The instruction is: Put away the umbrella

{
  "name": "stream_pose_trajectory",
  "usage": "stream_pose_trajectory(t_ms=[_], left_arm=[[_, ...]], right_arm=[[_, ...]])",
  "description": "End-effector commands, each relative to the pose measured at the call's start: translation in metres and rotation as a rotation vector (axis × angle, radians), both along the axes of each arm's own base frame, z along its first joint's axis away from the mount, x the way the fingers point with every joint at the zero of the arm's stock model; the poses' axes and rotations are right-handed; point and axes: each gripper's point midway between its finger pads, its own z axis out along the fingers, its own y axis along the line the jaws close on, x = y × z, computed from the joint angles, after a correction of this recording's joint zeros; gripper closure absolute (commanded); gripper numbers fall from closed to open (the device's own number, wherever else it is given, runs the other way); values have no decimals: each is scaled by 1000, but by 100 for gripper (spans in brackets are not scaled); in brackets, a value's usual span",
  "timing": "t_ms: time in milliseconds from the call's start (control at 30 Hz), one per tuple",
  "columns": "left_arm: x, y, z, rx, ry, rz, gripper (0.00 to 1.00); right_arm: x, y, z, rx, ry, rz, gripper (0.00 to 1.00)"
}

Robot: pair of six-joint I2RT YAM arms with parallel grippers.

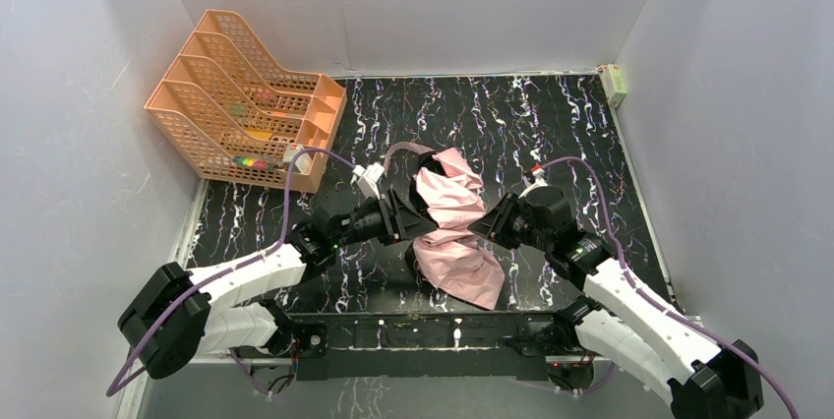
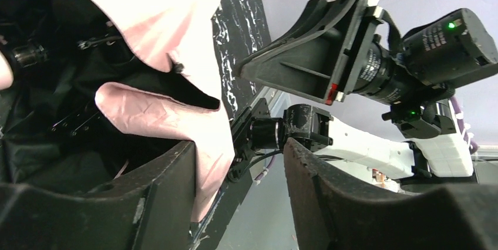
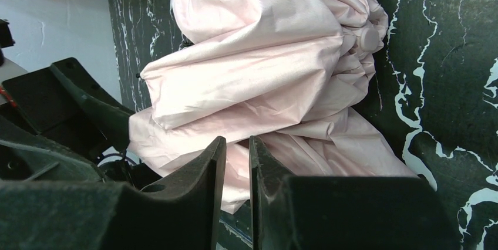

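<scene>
The umbrella (image 1: 452,212) lies collapsed in a crumpled heap in the middle of the table, pale pink fabric outward and black lining on its left side. My left gripper (image 1: 411,214) is at that black side. In the left wrist view its jaws (image 2: 241,144) stand apart, and a fold of the pink umbrella fabric (image 2: 176,21) hangs along the left finger. My right gripper (image 1: 484,225) faces the heap from the right. In the right wrist view its jaws (image 3: 237,139) are a narrow gap apart with the pink umbrella fabric (image 3: 258,74) just beyond the tips. The umbrella's round tip cap (image 3: 369,37) points right.
An orange mesh file rack (image 1: 246,104) stands at the back left of the black marbled table (image 1: 590,144). A small white box (image 1: 614,83) sits in the back right corner. Grey walls close in on three sides.
</scene>
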Motion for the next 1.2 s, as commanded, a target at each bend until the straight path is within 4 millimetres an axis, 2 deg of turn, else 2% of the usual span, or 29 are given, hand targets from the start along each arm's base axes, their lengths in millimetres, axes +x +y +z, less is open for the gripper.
stream_pose_trajectory(t_ms=[0,333,533,700,867,1067,1167], left_arm=[[2,-10,32,-57,-85,-45,52],[-1,-10,16,0,-57,-62,84],[2,-11,21,39,-83,-76,100],[-3,-20,39,42,-141,-138,100],[-19,-34,54,72,-220,-233,100],[-48,-48,55,113,-282,-346,100],[-55,-53,56,114,-296,-356,100]], right_arm=[[4,3,19,36,-47,-1,71],[2,2,20,39,-49,-4,70],[0,0,21,32,-47,-1,69],[-3,-2,18,25,-43,-4,68],[-6,-5,14,23,-36,-10,67],[-8,-9,9,12,-30,-20,64],[-9,-11,7,5,-27,-25,62]])
